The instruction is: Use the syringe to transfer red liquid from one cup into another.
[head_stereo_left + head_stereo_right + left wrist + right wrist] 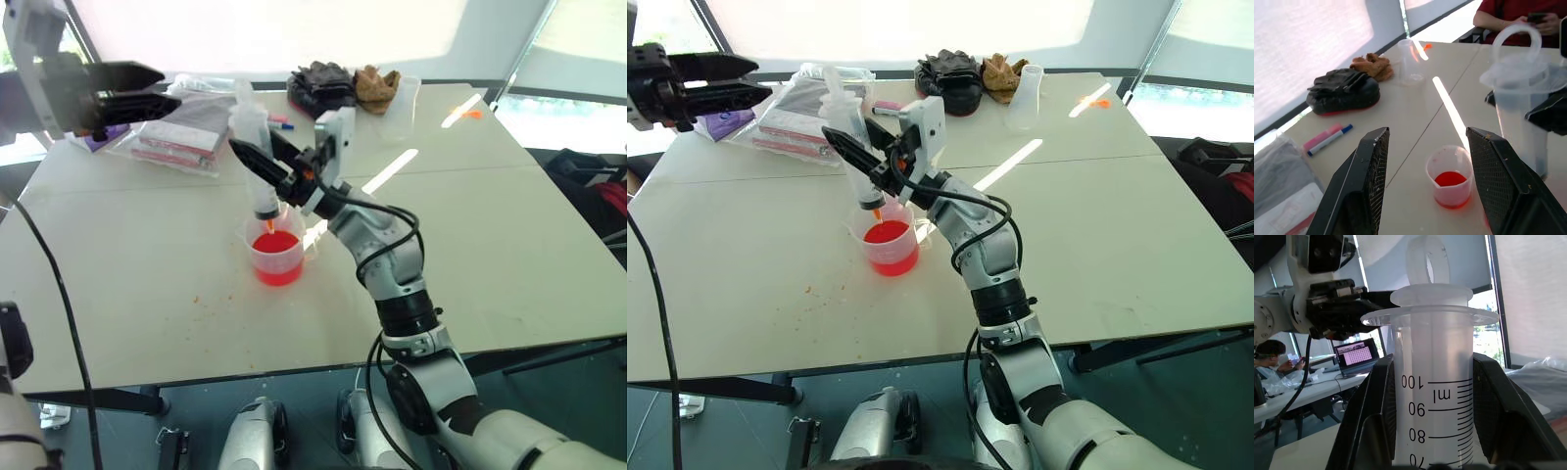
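Sunlit white table (147, 284): the red-tinted cup (277, 257) of red liquid (276, 243) sits mid-table. Right gripper (257, 152), jaws clamped on the syringe (257, 147), holds its orange tip just above that cup, probably to draw. Left gripper (1425, 181) hangs above, jaws apart. The taller cup (1024, 98) stands well behind; its contents are hard to judge

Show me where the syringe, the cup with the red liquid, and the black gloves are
Syringe (257, 162): left eye view, on the clear barrel.
Cup (279, 264): left eye view, on its red-tinted side wall.
Gloves (950, 76): right eye view, on the middle of the black pile.
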`<act>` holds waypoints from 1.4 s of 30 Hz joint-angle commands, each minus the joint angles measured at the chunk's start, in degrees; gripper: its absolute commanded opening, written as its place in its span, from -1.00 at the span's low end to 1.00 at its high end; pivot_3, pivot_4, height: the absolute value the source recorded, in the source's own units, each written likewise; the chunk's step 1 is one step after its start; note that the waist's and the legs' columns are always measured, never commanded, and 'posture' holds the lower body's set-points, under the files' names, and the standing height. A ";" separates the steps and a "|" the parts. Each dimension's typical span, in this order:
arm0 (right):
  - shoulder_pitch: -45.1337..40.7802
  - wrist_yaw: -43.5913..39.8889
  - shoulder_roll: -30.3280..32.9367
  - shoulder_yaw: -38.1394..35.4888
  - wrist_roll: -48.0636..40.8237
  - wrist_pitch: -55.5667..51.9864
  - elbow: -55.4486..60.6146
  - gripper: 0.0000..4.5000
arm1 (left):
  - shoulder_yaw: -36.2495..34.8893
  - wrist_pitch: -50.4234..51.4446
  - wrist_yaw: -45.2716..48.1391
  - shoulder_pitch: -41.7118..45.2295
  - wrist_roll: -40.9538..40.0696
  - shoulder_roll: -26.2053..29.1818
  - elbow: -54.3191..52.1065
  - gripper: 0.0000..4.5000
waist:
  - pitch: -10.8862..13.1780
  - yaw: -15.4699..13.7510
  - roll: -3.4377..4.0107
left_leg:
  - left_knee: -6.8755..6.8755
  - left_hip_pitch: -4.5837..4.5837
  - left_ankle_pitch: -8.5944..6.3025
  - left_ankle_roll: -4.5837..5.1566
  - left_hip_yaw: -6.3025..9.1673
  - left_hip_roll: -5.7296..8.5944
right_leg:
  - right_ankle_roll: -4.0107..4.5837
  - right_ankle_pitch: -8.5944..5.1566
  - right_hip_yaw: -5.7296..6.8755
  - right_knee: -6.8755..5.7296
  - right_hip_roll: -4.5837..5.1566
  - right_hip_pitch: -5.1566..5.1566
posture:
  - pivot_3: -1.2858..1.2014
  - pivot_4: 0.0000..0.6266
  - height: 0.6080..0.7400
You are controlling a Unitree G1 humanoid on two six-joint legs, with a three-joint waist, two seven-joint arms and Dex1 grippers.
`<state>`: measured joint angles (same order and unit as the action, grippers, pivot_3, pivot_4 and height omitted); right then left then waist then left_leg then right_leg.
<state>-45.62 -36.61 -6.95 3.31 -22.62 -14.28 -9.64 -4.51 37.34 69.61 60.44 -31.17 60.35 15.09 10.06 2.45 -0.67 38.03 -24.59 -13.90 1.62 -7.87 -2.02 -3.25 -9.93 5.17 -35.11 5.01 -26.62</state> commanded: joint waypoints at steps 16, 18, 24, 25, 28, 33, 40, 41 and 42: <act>4.49 -0.77 -1.35 2.48 1.14 7.54 -2.22 -0.34 | 5.30 -8.84 4.28 4.48 7.01 -10.54 2.72 0.15 | 0.00 -0.06 0.00 | 0.07 0.02 0.02 0.01 0.02 0.00 | -0.05 0.02 -0.02 -0.06 -0.02 0.03 | 0.03 -0.52 1.00; 4.85 -0.61 -1.62 2.91 1.29 7.62 -2.03 -0.34 | 5.72 -10.75 4.19 5.04 8.40 -12.10 4.20 0.15 | 0.00 -0.05 0.00 | 0.08 0.01 0.02 0.02 0.02 0.00 | -0.05 0.02 -0.01 -0.05 -0.02 0.03 | 0.03 -0.52 1.00; 5.55 -0.15 -1.88 3.86 1.70 8.09 -1.86 -0.34 | 6.03 -14.08 3.60 5.17 10.95 -15.53 6.26 0.15 | 0.00 -0.02 0.00 | 0.09 0.02 0.02 0.02 0.03 0.00 | -0.06 0.03 -0.02 -0.06 -0.02 0.04 | 0.03 -0.52 1.00; 5.77 -0.06 -1.85 4.10 1.98 8.39 -1.91 -0.34 | 6.33 -15.14 3.29 4.94 11.73 -16.15 6.28 0.15 | 0.00 -0.05 0.00 | 0.09 0.02 0.02 0.03 0.03 0.00 | -0.06 0.03 -0.02 -0.06 -0.02 0.04 | 0.03 -0.52 1.00; 6.60 0.12 -1.62 5.21 4.14 11.22 -2.52 -0.34 | 7.27 -16.99 3.20 3.59 13.32 -17.43 5.43 0.15 | 0.00 -0.08 0.00 | 0.10 0.01 0.02 0.03 0.03 0.01 | -0.07 0.03 -0.02 -0.05 -0.01 0.05 | 0.03 -0.52 1.00; 8.05 0.23 -1.33 7.11 7.53 14.89 -2.76 -0.34 | 6.76 -12.91 4.71 1.08 11.16 -17.67 0.87 0.15 | 0.00 0.06 0.00 | 0.10 0.01 0.01 0.04 0.03 0.00 | -0.07 0.03 -0.02 -0.06 -0.02 0.05 | 0.03 -0.52 1.00; 9.33 0.06 -1.91 8.60 9.94 17.36 -3.14 -0.34 | 5.21 -9.82 3.94 0.34 10.13 -17.62 -1.32 0.15 | 0.00 -0.03 0.00 | 0.11 0.02 0.01 0.04 0.05 0.00 | -0.07 0.02 -0.02 -0.08 -0.03 0.05 | 0.03 -0.52 1.00; 9.37 -0.06 -1.89 9.22 10.81 18.27 -3.49 -0.34 | 4.97 -9.01 3.97 0.24 9.73 -17.63 -1.92 0.15 | 0.00 -0.05 -0.01 | 0.11 0.02 0.01 0.04 0.05 0.00 | -0.08 0.02 -0.02 -0.07 -0.02 0.06 | 0.03 -0.52 1.00; 9.41 -0.17 -1.92 9.73 11.49 19.02 -3.80 -0.34 | 4.78 -8.23 4.11 0.09 9.37 -17.61 -2.55 0.15 | 0.00 -0.06 0.00 | 0.12 0.02 0.01 0.04 0.05 0.00 | -0.08 0.02 -0.02 -0.07 -0.02 0.06 | 0.03 -0.52 1.00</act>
<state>-35.74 -35.92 -7.49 9.10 -12.58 2.72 -13.99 1.18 28.17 73.62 60.13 -19.60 42.85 15.52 10.06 2.39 -0.68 38.15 -24.57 -13.89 1.66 -7.82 -2.02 -3.32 -9.91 5.15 -35.18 4.99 -26.55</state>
